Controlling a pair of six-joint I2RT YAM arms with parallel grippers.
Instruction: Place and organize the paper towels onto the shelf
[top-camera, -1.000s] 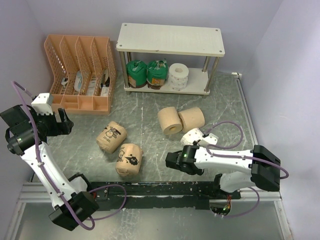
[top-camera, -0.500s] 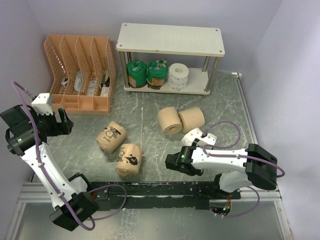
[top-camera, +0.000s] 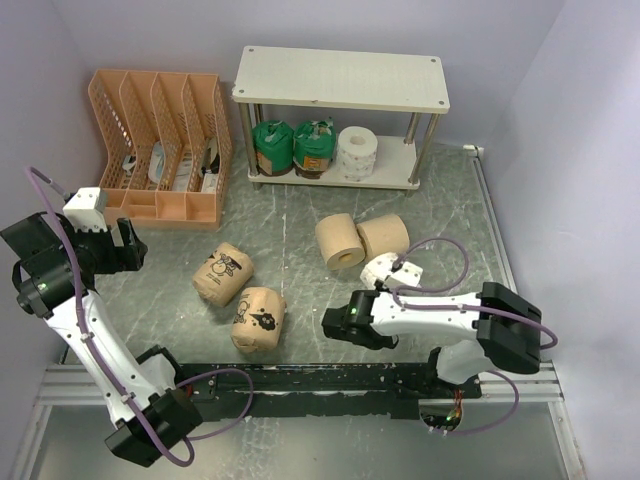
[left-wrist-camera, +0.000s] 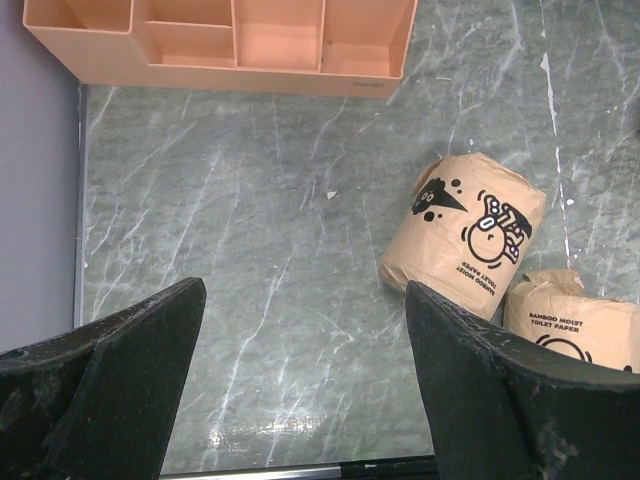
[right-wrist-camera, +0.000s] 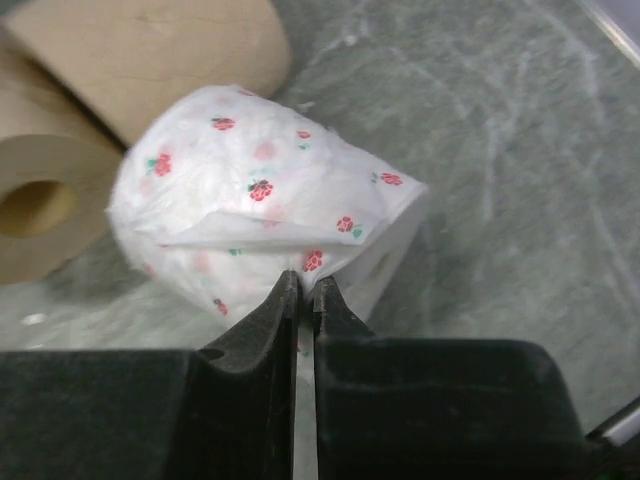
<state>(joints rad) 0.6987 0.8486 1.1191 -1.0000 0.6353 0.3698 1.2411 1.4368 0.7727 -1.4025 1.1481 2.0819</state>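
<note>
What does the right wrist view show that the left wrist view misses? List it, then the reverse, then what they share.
Only right wrist: the white dotted roll, two plain tan rolls behind it, and the right pincer shut, tips at that roll's wrapper; whether it pinches the wrap is unclear.
Only left wrist: the orange organizer, two tan printed rolls, and the left pincer open above the table.
Both: the grey marbled table surface.
</note>
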